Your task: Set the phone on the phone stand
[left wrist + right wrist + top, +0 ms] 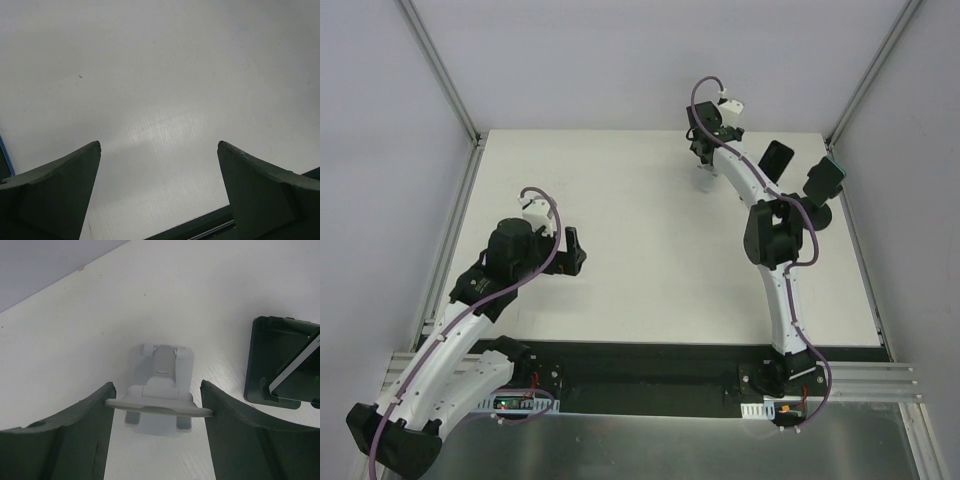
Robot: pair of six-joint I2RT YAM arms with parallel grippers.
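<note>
**Right arm grips the white stand while the phone waits beside it**

At the far side of the table (620,300), the right arm (775,240) reaches out over the small white phone stand (159,405). The right jaws are partly closed, and each inner face seems to press on 1 end of the stand's flat top plate. I read that as a grip on the stand itself. The stand sits upright on the table with its hinged back leg facing away from the wrist. My guess is that the arm holds it to steady or reposition it before anything goes on it.

The phone (775,158) is not on the white stand yet. It leans, tilted, on a dark holder (265,355) just to the right of the stand, close by but not touching it. Neither arm has hold of it. A second dark, teal-edged object (823,178) stands further right, and I cannot tell what it is.

The left arm (510,260) hangs back over the near-left part of the table, well apart from all this. The left jaws are as wide open as they go, with nothing between them and only bare table below. It looks parked out of the way, leaving the work to the right arm.

As I judge it, the main step is not yet begun. The phone has to be lifted off its holder and set on the white stand. The narrow plate looks easy to tip.
</note>
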